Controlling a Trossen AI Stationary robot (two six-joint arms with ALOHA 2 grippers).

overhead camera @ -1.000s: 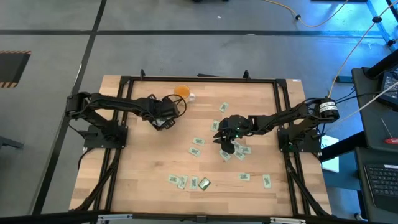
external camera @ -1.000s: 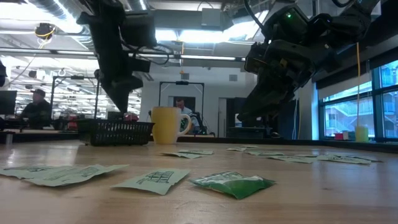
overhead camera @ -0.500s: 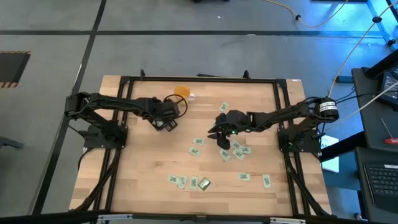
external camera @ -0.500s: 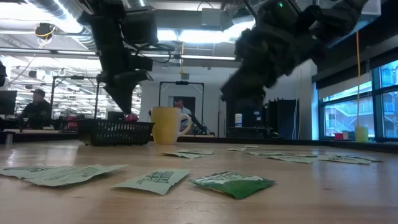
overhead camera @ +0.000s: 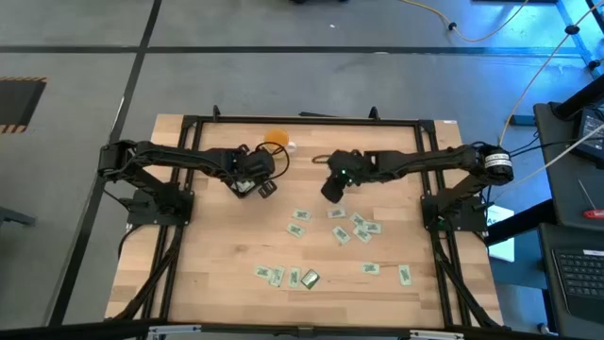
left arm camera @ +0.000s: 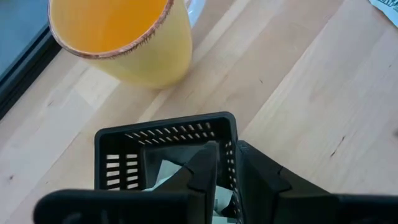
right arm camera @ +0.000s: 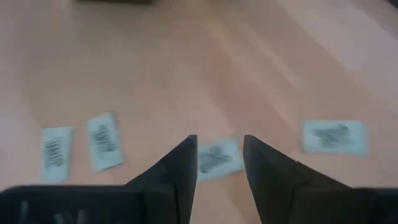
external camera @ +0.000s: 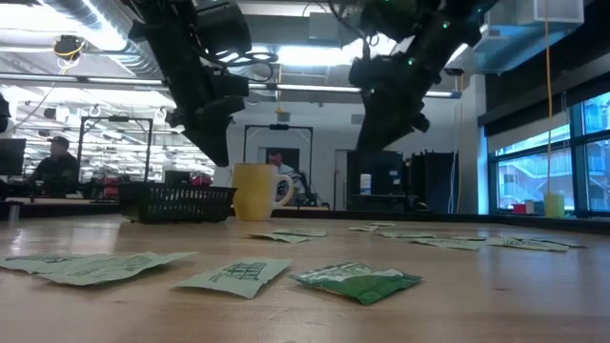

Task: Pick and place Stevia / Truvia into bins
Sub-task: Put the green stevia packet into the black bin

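The left gripper (overhead camera: 265,186) hangs over the far left part of the worktop (overhead camera: 217,255), right above the small black tray (left arm camera: 166,155). Its jaws sit close together, with one tray wall between them, so they look clenched on that wall. That would keep the tray steady while packets get dropped in. Something pale already lies inside the tray, most likely a packet or two. The tray stands just beside the orange cup (left arm camera: 121,38), which is not part of the job.

The right gripper (overhead camera: 332,190) is up in the air near the middle of the worktop, a little to the right of the tray. Its jaws are spread apart, and I see nothing between them. From its own camera, one packet (right arm camera: 214,157) shows on the wood in the gap between the jaws, but the jaws are well above it and not touching it.

Most of the green and white packets (overhead camera: 360,225) are still scattered flat on the worktop, some in the middle and right, and more along the near edge (overhead camera: 281,276). One near packet (external camera: 355,279) is greener and crumpled.

So the job seems far from done. I think the right arm must come down on a packet and pinch it. Flat paper is hard to grab, so the jaws may slide over it.
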